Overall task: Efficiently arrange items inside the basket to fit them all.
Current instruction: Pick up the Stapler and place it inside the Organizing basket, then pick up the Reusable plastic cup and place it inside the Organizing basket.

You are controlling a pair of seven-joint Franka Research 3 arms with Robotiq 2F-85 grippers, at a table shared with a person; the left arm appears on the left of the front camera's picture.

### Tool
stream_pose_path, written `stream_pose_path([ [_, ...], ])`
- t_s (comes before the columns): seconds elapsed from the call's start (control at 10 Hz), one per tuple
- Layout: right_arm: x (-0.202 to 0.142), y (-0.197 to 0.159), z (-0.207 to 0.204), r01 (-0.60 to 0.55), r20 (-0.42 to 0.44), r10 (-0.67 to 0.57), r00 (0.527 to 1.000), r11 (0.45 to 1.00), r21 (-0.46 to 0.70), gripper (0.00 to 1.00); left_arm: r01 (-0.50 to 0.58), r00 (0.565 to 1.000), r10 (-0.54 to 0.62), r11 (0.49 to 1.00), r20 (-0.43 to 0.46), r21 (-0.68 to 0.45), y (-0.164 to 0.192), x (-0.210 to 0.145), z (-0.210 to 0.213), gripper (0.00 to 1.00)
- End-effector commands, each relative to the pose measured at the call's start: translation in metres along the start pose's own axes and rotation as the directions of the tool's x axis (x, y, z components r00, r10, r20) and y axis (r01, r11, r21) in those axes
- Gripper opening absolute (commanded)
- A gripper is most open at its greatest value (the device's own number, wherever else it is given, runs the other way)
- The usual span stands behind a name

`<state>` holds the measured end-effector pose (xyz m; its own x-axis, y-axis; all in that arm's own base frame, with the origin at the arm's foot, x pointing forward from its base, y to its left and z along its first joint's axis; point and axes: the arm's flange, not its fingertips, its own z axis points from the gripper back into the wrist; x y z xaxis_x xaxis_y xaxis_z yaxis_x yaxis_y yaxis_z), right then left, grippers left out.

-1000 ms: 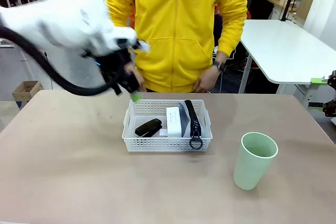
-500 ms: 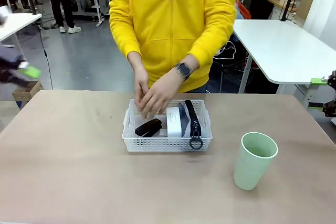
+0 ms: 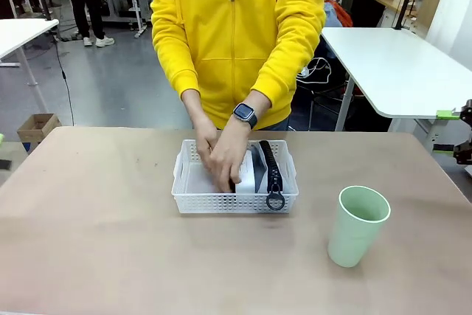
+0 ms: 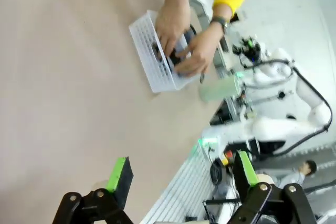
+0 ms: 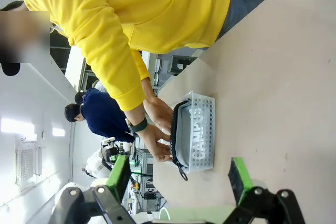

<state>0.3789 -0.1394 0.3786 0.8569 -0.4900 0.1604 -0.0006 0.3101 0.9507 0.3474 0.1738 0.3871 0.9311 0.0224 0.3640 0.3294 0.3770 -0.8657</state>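
The table (image 3: 88, 241) takes up the lower half of the front view. A person (image 3: 236, 35) in a yellow zip jacket stands at its far edge, top centre. The basket (image 3: 188, 191) sits at mid-frame with its long axis running left to right. The person's hands (image 3: 227, 161) are down inside it, over its middle.

The pale green cup (image 3: 356, 226) stands upright on the bare table at lower right, well apart from the basket and outside it. In the basket's right end, the grey pouch (image 3: 271, 167) stands on edge against the wall, its ring pull hanging over the near rim. The small white box (image 3: 247, 173) stands upright just left of the pouch, partly behind the hands. We cannot see the stapler clearly; the hands cover the place where it would lie.

The left gripper (image 4: 181, 174) has its jaws spread fully and holds nothing. In its view the basket lies far off at upper centre, with the cup just beyond it. The right gripper (image 5: 178, 179) is likewise wide open and empty, and the basket sits just above the gap between its fingers.

We judge that the cup is the one item left to place. It lies on the right arm's side, so that arm is nearer. The basket's left end appears to hold the free space.
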Motion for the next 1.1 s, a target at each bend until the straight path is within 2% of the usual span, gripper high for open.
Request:
stream_pose_path([
  [0.0,-0.0007,0.0009,0.0025,-0.011,-0.008,0.011,1.0,1.0,0.004,1.0,0.002,0.996,-0.006,0.999,0.093,0.051,-0.0211,-0.0023,0.0226,1.0],
  [1.0,-0.0007,0.0009,0.0025,-0.011,-0.008,0.011,1.0,1.0,0.004,1.0,0.002,0.996,-0.006,0.999,0.093,0.051,-0.0211,-0.0023,0.0226,1.0],
])
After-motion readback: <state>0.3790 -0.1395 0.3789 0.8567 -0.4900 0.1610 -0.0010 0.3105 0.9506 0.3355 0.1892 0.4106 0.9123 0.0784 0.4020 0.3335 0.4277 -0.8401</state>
